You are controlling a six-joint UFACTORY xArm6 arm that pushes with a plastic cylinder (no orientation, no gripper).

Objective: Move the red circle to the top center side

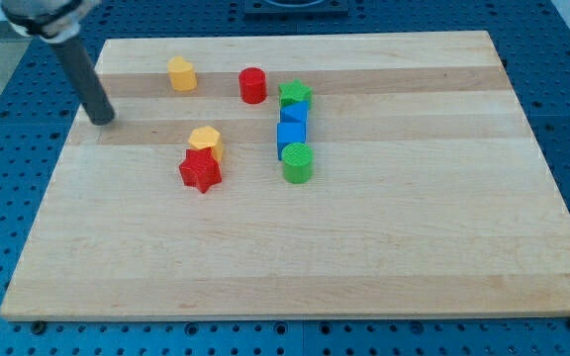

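Note:
The red circle (252, 85) is a short red cylinder standing on the wooden board (295, 257), toward the view's top, a little left of centre. My tip (103, 120) rests on the board near its left edge, well to the left of the red circle and slightly lower. The dark rod slants up to the view's top left corner. A yellow block (181, 73) stands between my tip and the red circle, a little higher than both.
A green star (295, 95) sits just right of the red circle. Below it two blue blocks (292, 127) and a green cylinder (297, 163) form a column. A yellow hexagon (206, 141) touches a red star (200, 171) left of that column.

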